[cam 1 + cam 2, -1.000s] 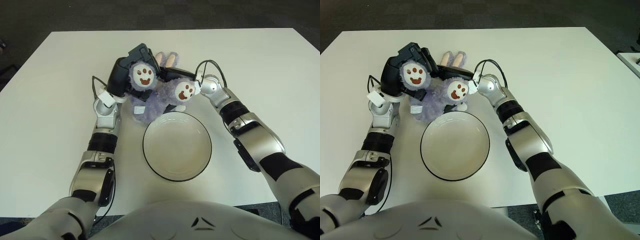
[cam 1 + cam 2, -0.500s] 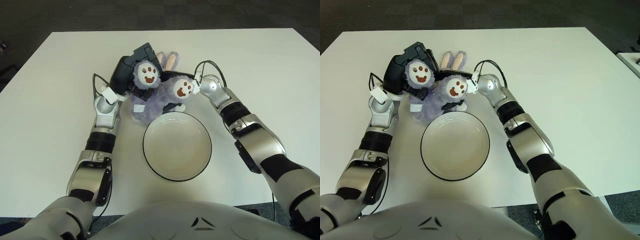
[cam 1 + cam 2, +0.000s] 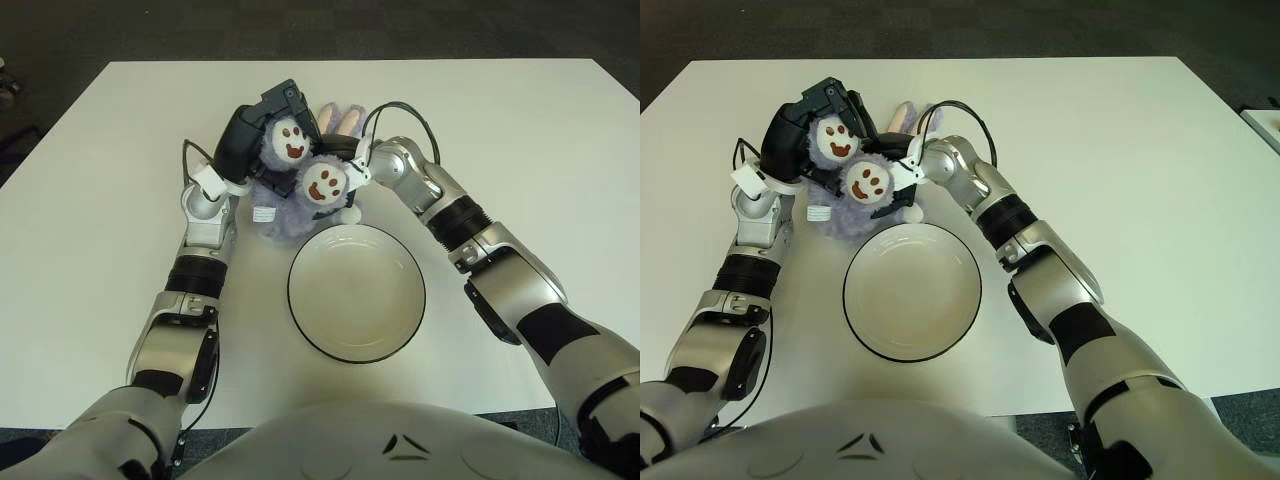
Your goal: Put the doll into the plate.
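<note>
Doll (image 3: 300,190) gripped by left hand at plate's (image 3: 356,292) eleven o'clock.
Right hand is still closing on it; lifting comes next.

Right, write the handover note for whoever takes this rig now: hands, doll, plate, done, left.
Left hand: clamped on the fluffy purple plush bunny doll, at its upper paw.
Right hand: closing on the doll from the other side.
Doll: held just beyond the far rim of the round white plate with a dark edge, on the white table.
Done: left-hand grasp.
Left: bring the doll over the plate, which holds nothing yet, and release.
</note>
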Controlling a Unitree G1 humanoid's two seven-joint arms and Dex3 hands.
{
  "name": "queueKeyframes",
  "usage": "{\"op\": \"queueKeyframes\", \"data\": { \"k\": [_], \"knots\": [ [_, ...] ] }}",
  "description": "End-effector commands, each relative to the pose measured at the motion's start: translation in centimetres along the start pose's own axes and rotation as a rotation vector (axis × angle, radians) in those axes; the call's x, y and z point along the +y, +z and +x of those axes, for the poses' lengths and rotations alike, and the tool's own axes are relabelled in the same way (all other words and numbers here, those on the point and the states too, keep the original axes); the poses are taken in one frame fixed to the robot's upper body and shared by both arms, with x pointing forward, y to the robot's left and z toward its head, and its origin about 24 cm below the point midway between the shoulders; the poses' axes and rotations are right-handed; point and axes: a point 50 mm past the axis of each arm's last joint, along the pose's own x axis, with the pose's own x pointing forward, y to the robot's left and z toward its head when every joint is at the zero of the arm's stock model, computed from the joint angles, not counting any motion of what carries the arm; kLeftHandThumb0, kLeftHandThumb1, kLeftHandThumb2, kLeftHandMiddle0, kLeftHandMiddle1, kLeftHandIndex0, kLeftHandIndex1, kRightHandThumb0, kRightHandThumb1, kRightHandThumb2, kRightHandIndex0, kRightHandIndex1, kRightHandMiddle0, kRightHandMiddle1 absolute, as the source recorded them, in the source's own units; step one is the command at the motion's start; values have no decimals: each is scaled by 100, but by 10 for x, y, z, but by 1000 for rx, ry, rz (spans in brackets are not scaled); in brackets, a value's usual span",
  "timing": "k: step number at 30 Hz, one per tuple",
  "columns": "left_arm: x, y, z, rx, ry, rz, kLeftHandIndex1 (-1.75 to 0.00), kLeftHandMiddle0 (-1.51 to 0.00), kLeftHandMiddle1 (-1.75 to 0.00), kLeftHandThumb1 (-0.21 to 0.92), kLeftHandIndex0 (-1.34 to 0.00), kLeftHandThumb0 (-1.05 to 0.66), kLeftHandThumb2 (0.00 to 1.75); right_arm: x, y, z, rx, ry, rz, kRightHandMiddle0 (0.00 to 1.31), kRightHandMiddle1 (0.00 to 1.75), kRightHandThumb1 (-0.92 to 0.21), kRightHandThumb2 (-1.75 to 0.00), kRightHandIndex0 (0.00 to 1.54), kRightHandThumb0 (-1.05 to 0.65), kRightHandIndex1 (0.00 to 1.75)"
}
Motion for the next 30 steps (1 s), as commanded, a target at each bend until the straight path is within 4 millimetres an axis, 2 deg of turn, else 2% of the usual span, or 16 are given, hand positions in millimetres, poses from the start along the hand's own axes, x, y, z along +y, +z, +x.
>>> {"op": "queueKeyframes", "data": {
  "k": [1, 3, 4, 7, 12, 18, 21, 22, 23, 24, 25, 26, 27, 28, 30],
  "knots": [
    [-1, -1, 1, 4, -11, -23, -165, -71, -150, 30, -51, -1, 123, 12, -6, 1, 27, 4, 5, 28, 156, -44, -101, 52, 35, 150],
    [-2, -2, 1, 4, -13, -40, -164, -72, -150, 30, -51, -1, 123, 13, -6, 2, 10, -28, -2, 32, 159, -46, -100, 56, 38, 153],
    [-2, -2, 0, 4, -11, -56, -165, -72, -149, 30, -50, -1, 122, 14, -5, 3, -6, -58, -16, 42, 160, -41, -108, 55, 24, 156],
    [-2, -2, 0, 1, -6, -74, -163, -72, -148, 31, -50, -1, 120, 15, -5, 3, -34, -107, -48, 55, 162, -32, -122, 55, 8, 162],
    [-2, -1, 1, -19, 3, -64, -161, -76, -153, 27, -50, -1, 126, 15, -4, 5, -78, -190, -140, 65, 158, -27, -129, 51, 1, 169],
    [-2, 0, 0, -19, 19, -27, -159, -77, -156, 25, -51, -1, 129, 13, -9, 3, -88, -265, -242, 71, 148, -32, -119, 48, 0, 164],
    [-1, 0, -1, -16, 32, 6, -158, -78, -157, 24, -52, -1, 130, 13, -10, 3, -89, -284, -255, 68, 147, -39, -110, 46, 0, 161],
    [-1, 0, -1, -16, 39, 18, -158, -78, -157, 24, -52, -1, 130, 13, -2, 4, -183, -389, 40, 68, 146, -41, -107, 46, 0, 159],
    [-1, 1, -1, -15, 44, 26, -158, -78, -158, 24, -52, -1, 131, 13, 1, 2, -263, -485, 243, 57, 152, -45, -103, 46, 0, 159],
    [-2, 1, -1, -15, 47, 31, -158, -78, -158, 23, -52, -1, 131, 13, 2, 0, -318, -558, 372, 42, 160, -54, -96, 45, -1, 160],
    [-2, 1, -1, -14, 48, 33, -157, -78, -158, 23, -53, -1, 132, 13, 1, -2, -347, -597, 435, 32, 165, -59, -92, 45, -1, 160],
    [-2, 1, -2, -18, 62, 42, -157, -78, -158, 23, -53, -1, 132, 23, -7, 3, -191, -513, 272, 28, 167, -61, -90, 44, -1, 160],
    [-2, 1, -2, -21, 73, 48, -157, -78, -156, 24, -53, -1, 129, 30, -14, 4, -86, -469, 119, 24, 170, -72, -77, 31, -13, 136],
    [-2, 2, -2, -21, 83, 54, -157, -78, -154, 25, -53, -1, 128, 36, -21, 4, -17, -440, 5, 22, 172, -79, -68, 25, -21, 116],
    [-2, 2, -3, -18, 96, 65, -157, -78, -153, 25, -53, -1, 127, 40, -26, 5, 28, -419, -69, 20, 173, -86, -61, 19, -27, 98]
  ]
}}
